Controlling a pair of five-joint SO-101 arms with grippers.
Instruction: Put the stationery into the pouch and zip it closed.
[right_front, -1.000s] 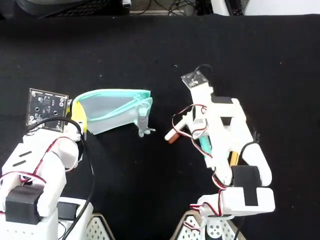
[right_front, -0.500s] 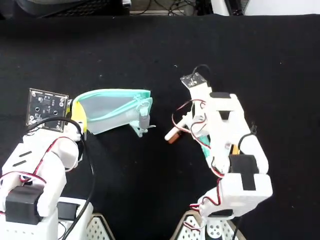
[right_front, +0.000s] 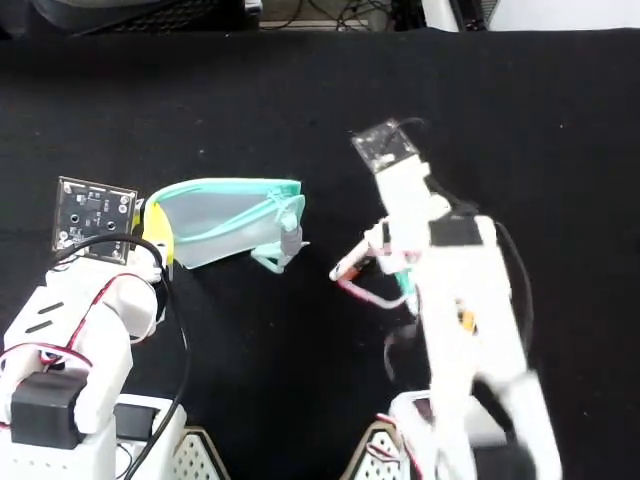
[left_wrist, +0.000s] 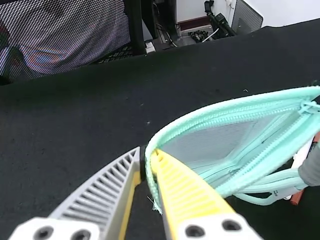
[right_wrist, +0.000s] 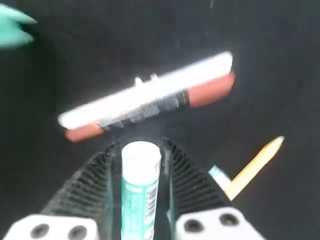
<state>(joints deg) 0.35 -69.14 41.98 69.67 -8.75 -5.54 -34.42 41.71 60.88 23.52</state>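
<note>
Black cloth covers the surface (right_front: 200, 90). The left arm sits folded at the near left corner, and its left end effector (left_wrist: 146, 157) is pressed together on the end of the mint-green pouch (left_wrist: 235, 150). The pouch lies on its side with the zip undone and the mouth gaping. The right arm is stretched out long from its base towards the middle, wrist tipped downward. Its right end effector (right_wrist: 140, 145) pinches a white-and-teal tube (right_wrist: 139, 195) above a white pen (right_wrist: 150, 90) and a reddish-brown pen (right_wrist: 210, 92), which lie touching side by side. A yellow pencil (right_wrist: 255, 165) lies near them.
</note>
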